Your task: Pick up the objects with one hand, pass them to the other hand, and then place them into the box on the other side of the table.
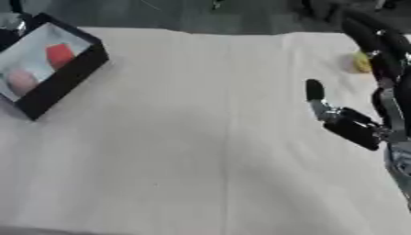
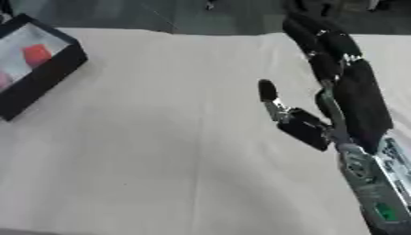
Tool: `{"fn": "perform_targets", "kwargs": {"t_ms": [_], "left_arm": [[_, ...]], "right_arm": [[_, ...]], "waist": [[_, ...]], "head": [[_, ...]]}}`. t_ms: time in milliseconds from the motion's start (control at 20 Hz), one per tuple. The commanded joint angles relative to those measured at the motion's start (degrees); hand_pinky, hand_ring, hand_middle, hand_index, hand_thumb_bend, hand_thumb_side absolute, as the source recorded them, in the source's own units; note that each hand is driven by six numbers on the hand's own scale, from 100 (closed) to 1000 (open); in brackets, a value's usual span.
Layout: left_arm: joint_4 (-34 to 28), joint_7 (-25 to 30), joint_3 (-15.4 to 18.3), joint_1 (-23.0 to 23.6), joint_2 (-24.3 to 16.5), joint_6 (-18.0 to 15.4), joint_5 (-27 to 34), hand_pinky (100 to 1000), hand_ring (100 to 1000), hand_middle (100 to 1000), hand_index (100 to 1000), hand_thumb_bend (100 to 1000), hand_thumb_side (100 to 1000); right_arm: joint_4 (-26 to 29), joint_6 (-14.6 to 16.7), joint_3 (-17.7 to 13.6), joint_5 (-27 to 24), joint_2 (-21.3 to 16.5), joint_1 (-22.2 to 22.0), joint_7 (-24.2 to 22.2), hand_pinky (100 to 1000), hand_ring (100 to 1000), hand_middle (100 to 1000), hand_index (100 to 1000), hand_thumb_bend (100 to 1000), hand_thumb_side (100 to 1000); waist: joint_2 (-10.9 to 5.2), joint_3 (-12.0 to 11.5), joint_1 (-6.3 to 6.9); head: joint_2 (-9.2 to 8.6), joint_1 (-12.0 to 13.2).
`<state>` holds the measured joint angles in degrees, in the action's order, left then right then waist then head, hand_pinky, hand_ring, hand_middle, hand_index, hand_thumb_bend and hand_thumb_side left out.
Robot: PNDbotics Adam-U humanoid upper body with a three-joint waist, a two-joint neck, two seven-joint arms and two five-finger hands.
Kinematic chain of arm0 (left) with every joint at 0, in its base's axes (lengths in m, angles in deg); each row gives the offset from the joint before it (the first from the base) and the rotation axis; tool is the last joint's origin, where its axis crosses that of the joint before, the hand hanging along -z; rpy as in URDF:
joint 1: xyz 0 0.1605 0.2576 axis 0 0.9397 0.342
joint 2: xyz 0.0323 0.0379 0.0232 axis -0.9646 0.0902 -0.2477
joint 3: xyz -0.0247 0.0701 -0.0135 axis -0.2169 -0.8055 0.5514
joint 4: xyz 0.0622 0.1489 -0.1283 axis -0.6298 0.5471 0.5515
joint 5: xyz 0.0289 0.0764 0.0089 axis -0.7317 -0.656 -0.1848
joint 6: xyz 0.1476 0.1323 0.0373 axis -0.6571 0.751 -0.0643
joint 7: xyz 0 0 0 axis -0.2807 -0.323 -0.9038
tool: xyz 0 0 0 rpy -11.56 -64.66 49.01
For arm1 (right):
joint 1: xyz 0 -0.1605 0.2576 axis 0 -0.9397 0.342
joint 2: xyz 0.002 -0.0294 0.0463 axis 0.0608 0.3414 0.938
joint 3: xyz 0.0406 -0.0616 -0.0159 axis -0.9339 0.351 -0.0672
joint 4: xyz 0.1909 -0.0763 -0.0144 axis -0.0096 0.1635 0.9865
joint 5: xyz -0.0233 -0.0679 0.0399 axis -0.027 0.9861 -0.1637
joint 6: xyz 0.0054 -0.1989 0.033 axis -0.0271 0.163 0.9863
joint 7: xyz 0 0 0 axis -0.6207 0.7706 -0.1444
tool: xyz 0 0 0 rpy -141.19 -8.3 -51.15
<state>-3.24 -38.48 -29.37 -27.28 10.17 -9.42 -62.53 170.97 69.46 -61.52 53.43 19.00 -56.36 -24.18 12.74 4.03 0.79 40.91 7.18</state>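
Observation:
A black box (image 1: 68, 78) with a white inside stands at the table's far left. In it lie a red object (image 1: 59, 55) and a pinkish object (image 1: 22, 81). My right hand (image 2: 361, 105) reaches in from the lower right and hovers over the right side of the table. It is open, with the fingers straight toward the far edge and the thumb (image 2: 267, 90) stuck out to the left, and it holds nothing. A small yellow object (image 1: 360, 62) lies on the cloth at the far right, partly hidden behind the fingers. A bit of my left hand shows at the left eye's upper left edge.
A cream cloth (image 1: 201, 137) covers the table, with faint creases running front to back. Beyond the far edge lies a dark floor (image 1: 185, 13).

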Motion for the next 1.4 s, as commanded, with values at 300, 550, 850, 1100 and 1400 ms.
{"fn": "perform_targets", "kwargs": {"t_ms": [300, 550, 850, 1100, 1400], "left_arm": [[-13.1, 3.0, -5.4, 1.6, 0.0, -6.9, 4.8, 718, 1000, 866, 765, 577, 579], [-20.8, 7.7, -7.2, 4.9, 4.7, -11.7, 9.5, 716, 1000, 856, 708, 516, 619], [-30.1, 13.4, -5.3, 10.8, 13.5, -17.4, 15.3, 715, 1000, 850, 679, 485, 621], [-37.6, 18.0, -3.6, 16.3, 19.0, -22.0, 19.9, 722, 1000, 857, 682, 466, 637], [-46.9, 22.6, -2.0, 22.6, 21.7, -27.8, 25.6, 725, 1000, 857, 683, 451, 647]], "right_arm": [[-10.2, -7.2, -9.4, -7.1, -7.4, 3.3, -3.5, 828, 845, 900, 961, 100, 418], [-17.9, -11.9, -16.3, -11.8, -10.4, 6.1, -8.2, 820, 855, 915, 961, 100, 589], [-27.2, -17.6, -24.0, -16.0, -11.9, 10.2, -13.9, 827, 870, 939, 964, 100, 665], [-34.7, -22.2, -25.5, -12.2, -13.9, 12.9, -18.5, 848, 891, 948, 973, 100, 580], [-44.0, -28.0, -22.3, -6.5, -15.3, 17.0, -24.3, 873, 908, 959, 983, 100, 464]], "waist": [[-2.96, -2.3, 0.74], [-3.31, -4.1, 1.0], [-2.84, -7.5, 1.42], [-2.15, -11.5, 1.51], [-1.47, -14.4, 1.82]], "head": [[3.16, -16.3], [3.21, -26.5], [3.21, -34.0], [3.12, -39.1], [2.32, -42.4]]}}
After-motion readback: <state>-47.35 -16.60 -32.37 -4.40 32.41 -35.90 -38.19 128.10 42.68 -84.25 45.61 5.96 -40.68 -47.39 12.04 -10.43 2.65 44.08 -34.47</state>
